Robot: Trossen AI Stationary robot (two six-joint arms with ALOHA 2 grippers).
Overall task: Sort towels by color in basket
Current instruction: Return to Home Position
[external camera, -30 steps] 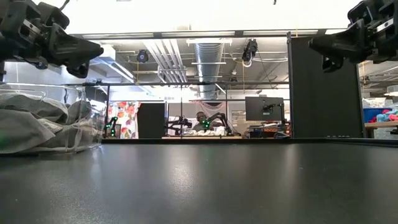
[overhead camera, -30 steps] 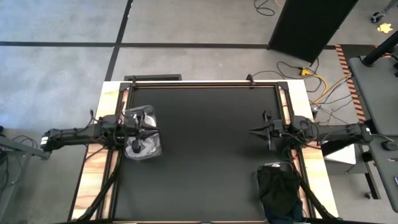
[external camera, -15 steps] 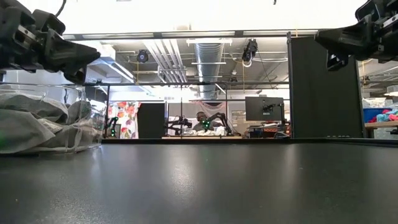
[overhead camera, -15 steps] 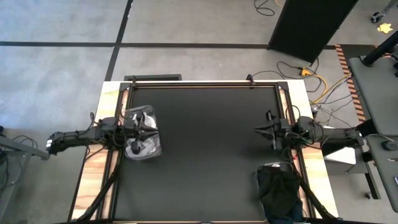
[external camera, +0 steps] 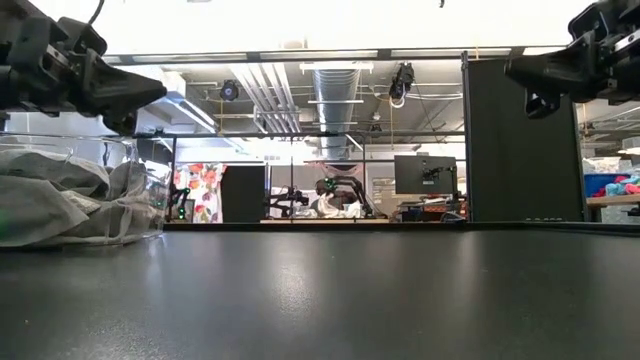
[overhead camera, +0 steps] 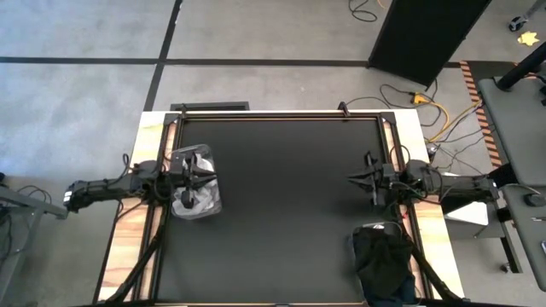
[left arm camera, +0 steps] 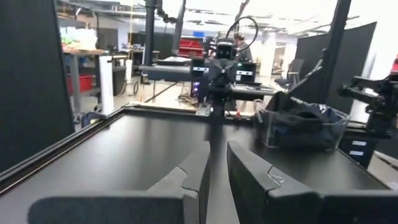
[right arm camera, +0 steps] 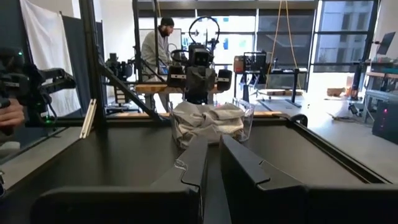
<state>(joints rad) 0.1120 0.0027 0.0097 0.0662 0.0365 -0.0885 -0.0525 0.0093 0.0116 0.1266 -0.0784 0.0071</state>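
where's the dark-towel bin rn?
High view: the dark-towel bin sits at the bottom-right corner of the table, just below the right tool, opposite the light-towel bin on the left edge.

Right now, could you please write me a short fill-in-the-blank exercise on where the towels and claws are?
1. The light grey towels lie in the clear bin on the table's ____ side.
2. The dark towels lie in the other bin, beside the ____ arm.
3. The left claw hovers above the bin of ____ towels.
4. The right claw holds ____.

Missing words: left; right; light grey; nothing.
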